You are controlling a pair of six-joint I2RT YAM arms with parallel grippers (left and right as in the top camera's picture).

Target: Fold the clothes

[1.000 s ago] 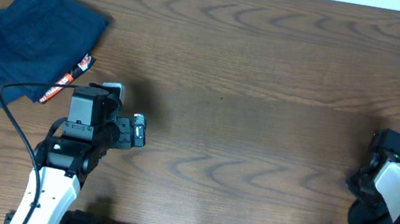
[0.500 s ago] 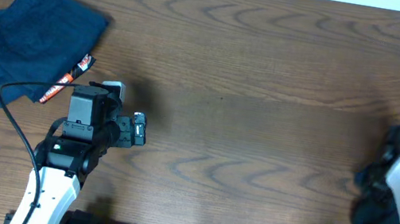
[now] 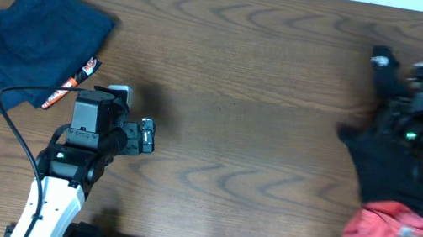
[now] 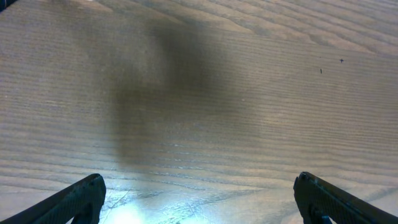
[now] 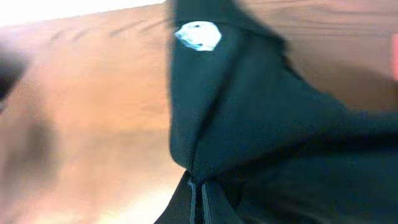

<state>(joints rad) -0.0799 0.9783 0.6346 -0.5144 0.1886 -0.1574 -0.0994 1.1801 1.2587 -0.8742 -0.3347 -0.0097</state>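
Observation:
At the table's right side the black T-shirt (image 3: 395, 169) hangs bunched from my right gripper (image 3: 416, 107), which is shut on a fold of it. In the right wrist view the black T-shirt (image 5: 249, 106) fills the middle and right of the frame, a small white logo mark (image 5: 198, 35) near the top, and the right gripper (image 5: 199, 188) pinches the cloth. A pinkish-red garment (image 3: 382, 226) lies crumpled under the shirt's lower edge. A navy blue garment (image 3: 32, 39) lies folded at the far left. My left gripper (image 3: 146, 138) stands open over bare wood, and the left gripper (image 4: 198, 183) holds nothing.
An orange-and-white label (image 3: 76, 84) sticks out beside the navy garment, close to the left arm's black cable (image 3: 16, 117). The wooden table (image 3: 245, 124) stretches between the two arms.
The right gripper shut on the black T-shirt and swung up and toward the far edge, lifting the shirt out over the table. The pinkish-red garment now lies at the front right. The left arm stayed still.

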